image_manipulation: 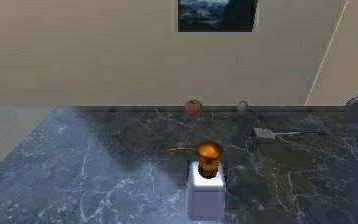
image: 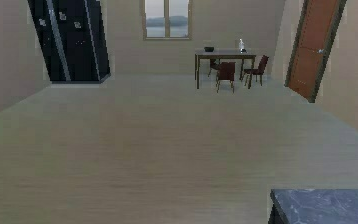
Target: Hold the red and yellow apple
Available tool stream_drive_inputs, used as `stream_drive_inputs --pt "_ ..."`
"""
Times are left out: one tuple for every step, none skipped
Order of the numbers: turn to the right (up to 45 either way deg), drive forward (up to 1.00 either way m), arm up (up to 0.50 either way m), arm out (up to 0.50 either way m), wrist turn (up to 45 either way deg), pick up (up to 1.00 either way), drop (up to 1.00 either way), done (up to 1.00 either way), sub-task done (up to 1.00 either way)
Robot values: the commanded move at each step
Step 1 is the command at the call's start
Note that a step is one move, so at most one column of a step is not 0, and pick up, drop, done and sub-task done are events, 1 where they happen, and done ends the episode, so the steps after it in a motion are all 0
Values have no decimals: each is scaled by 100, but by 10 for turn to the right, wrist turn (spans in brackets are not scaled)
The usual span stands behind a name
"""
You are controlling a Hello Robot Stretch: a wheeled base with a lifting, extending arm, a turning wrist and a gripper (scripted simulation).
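A small round reddish thing [image_manipulation: 193, 105], apple-like in shape and colour, lies at the far edge of a dark marbled countertop [image_manipulation: 97, 150], close to the beige wall. A second small round thing [image_manipulation: 242, 106], duller and pinkish, lies a little to its right on the same counter.
The robot's own copper-coloured gripper and white arm reach in over the counter. A spatula [image_manipulation: 287, 132] lies at the right. A picture [image_manipulation: 217, 14] hangs above. Ahead lie bare floor, a black cabinet [image: 72, 40], a dining table [image: 225, 55] with chairs, a brown door [image: 315, 50] and the counter's corner [image: 322, 205].
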Motion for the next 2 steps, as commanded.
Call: stream_drive_inputs --pt "0 0 38 0 0 0 0 0 0" --pt "0 0 0 50 0 0 0 0 0"
